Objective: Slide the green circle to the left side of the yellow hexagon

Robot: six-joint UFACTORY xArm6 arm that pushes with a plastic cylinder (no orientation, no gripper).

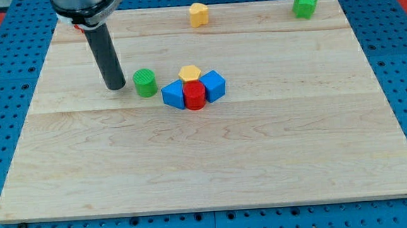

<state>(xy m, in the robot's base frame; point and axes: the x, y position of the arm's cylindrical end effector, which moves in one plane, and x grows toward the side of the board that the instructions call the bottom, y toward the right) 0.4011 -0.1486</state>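
The green circle [145,83] stands on the wooden board [206,156], left of centre. The yellow hexagon [190,74] sits to its right, with a small gap between them, at the back of a tight cluster with two blue blocks [173,94] [214,85] and a red cylinder [194,96]. My tip [115,86] rests on the board just left of the green circle, a short gap away. The dark rod rises from it to the view's top left.
A second yellow block [198,14] lies near the board's top edge at centre. A green star-shaped block [305,5] lies at the top right corner. Blue pegboard surrounds the board.
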